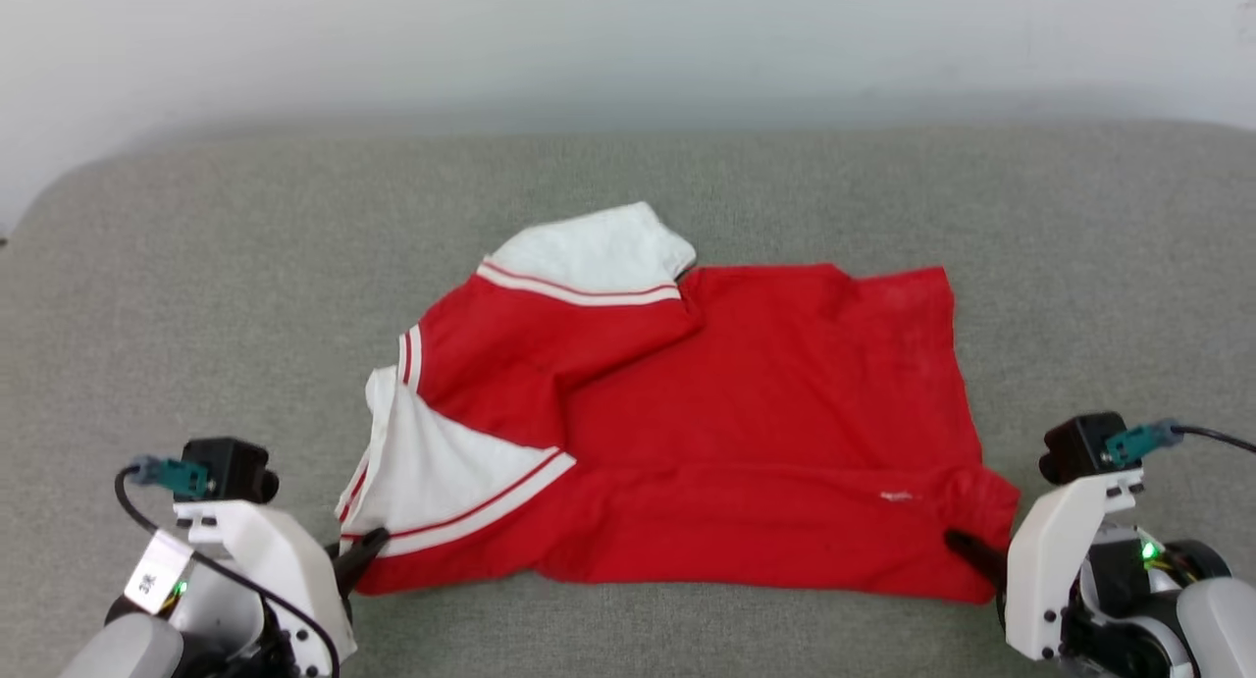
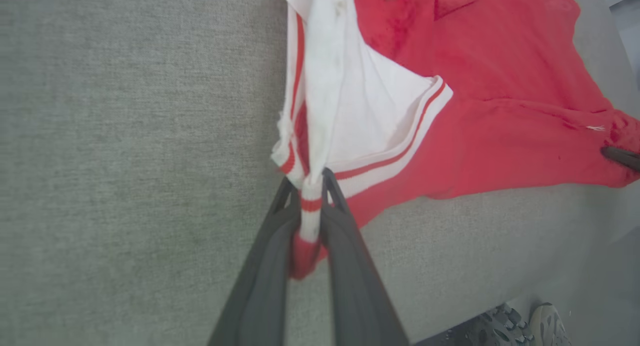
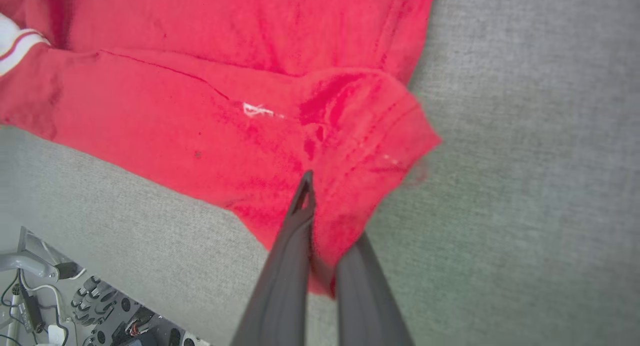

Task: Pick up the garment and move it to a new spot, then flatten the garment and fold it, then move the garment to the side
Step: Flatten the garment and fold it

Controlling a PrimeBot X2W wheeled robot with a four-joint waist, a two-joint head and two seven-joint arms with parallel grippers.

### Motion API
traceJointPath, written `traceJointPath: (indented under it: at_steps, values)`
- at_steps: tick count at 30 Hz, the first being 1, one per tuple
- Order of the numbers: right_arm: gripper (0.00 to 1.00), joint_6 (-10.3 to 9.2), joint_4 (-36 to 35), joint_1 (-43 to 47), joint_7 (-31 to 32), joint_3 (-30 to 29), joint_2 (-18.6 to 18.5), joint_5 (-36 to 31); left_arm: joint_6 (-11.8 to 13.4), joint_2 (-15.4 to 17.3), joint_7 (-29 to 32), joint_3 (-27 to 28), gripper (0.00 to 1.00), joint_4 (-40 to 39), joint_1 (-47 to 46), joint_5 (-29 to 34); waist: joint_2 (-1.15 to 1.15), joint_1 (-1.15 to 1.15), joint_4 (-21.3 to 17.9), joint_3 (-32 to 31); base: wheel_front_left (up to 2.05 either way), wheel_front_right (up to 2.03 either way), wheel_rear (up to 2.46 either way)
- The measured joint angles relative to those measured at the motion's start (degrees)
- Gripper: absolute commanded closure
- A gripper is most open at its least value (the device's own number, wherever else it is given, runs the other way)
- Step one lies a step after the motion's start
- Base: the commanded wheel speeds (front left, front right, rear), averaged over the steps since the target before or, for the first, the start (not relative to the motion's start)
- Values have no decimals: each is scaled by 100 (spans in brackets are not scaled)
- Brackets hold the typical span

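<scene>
- The garment (image 1: pixel 746 413) lies spread across the middle of the grey tabletop (image 1: pixel 196 295), plain red side up, collar end toward the robot's left and hem toward its right.
- It is not flat: one white sleeve (image 1: pixel 599 251) is thrown up at the far side, the other (image 1: pixel 442 472) lies crumpled over the near left corner, and a long crease runs along the near edge.
- The left pincer (image 2: pixel 310 181) is closed on a bunched bit of striped sleeve trim at the near left corner, with cloth squeezed between its fingers (image 2: pixel 270 266).
- The right pincer (image 3: pixel 325 206) grips the near right hem corner, one finger on top of the cloth and the other beneath it.
- Both pincers are low at the near edge, well apart, with the cloth between them.
- Judging by this, the shirt has probably been placed already, and the work now is flattening or starting the first fold.
- No tidy fold is made yet.
- The sleeves need tucking in, the folds need finishing, and moving the shirt aside remains undone.
</scene>
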Motion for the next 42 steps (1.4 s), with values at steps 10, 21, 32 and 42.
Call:
traceJointPath:
  at_steps: [10, 21, 32, 42]
  values:
    - [100, 1, -487, 1080, 266, -323, -19, 114, 382, 236, -73, 134, 100, -277, 1124, -247, 0, -1, 42, -789, 0, 0, 0]
    - [0, 0, -424, 1744, -21, -648, 457, -21, 312, -233, -261, 56, 0, 243, 1516, -541, 0, 0, 97, -823, 0, 0, 0]
    - [0, 0, -825, 1587, -2178, -813, 706, -935, 107, -201, -1311, 85, 0, 499, 936, 333, 0, 0, 58, -827, 0, 0, 0]
    - [0, 0, -1443, 1371, -3454, -1054, 1123, -2017, 433, -376, -2447, 193, 0, 392, 342, 1188, 0, 0, -9, -717, 0, 0, 0]
